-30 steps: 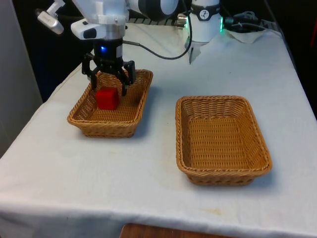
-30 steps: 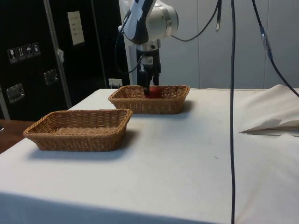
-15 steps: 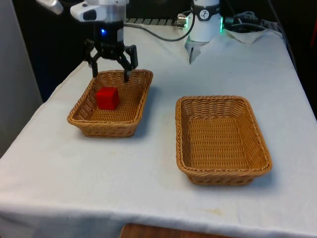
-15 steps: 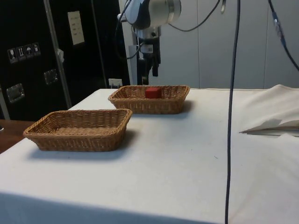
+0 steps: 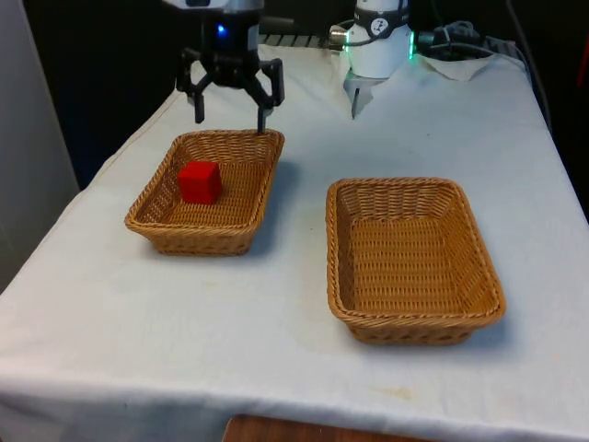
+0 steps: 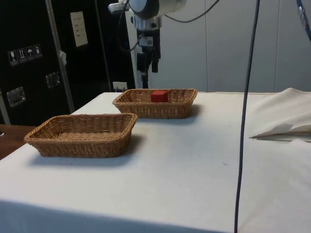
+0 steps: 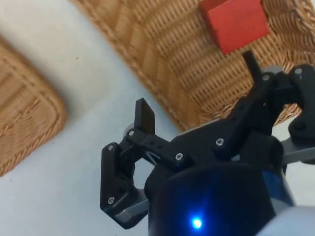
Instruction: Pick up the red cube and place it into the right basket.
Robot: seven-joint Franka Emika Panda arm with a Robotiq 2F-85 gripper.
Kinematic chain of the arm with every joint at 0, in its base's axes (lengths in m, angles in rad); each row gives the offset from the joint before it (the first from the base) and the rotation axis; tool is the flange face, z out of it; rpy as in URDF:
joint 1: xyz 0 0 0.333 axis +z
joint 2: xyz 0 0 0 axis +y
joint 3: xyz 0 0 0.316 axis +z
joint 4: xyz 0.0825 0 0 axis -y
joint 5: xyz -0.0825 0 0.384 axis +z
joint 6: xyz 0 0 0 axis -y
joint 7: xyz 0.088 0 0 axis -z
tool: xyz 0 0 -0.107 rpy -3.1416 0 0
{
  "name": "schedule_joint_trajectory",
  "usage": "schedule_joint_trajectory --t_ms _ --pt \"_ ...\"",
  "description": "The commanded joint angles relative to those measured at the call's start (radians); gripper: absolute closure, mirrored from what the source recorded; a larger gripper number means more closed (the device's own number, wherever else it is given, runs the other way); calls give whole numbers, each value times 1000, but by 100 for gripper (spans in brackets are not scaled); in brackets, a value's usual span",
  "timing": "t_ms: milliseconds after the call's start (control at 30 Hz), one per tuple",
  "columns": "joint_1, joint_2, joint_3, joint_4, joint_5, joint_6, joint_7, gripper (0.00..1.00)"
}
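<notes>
The red cube (image 5: pixel 199 181) lies inside the wicker basket (image 5: pixel 260 195) on the front view's left, and its top shows above the rim in the side view (image 6: pixel 158 95). My gripper (image 5: pixel 231 122) hangs open and empty in the air above that basket's far rim, apart from the cube; it also shows in the side view (image 6: pixel 147 77). In the wrist view the cube (image 7: pixel 236 22) rests on the weave beyond my spread fingertips (image 7: pixel 145 112). The second wicker basket (image 5: pixel 479 235) on the front view's right holds nothing.
Both baskets stand on the white tablecloth. A strip of bare cloth (image 5: pixel 304 221) separates them. Folded cloth (image 6: pixel 286 121) lies on the table in the side view. A cable (image 6: pixel 245 107) hangs down there.
My open gripper has risen out of the left basket and drifted toward the far rim and the front view's right. The red cube stayed where it was in the basket.
</notes>
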Motion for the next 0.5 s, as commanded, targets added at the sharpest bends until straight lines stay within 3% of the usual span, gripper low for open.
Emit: schedule_joint_trajectory --t_ms 0,100,133,167,433,467 --pt "19 -15 -8 -7 -28 -4 24 0" --pt "26 -42 4 -12 -63 -12 53 0" --pt "13 -36 14 -7 -46 -12 38 0" --pt "28 -49 8 -13 -72 -13 61 0" --pt "39 -96 41 -21 -124 -21 105 0" --pt "27 -91 49 -17 -107 -20 89 0"
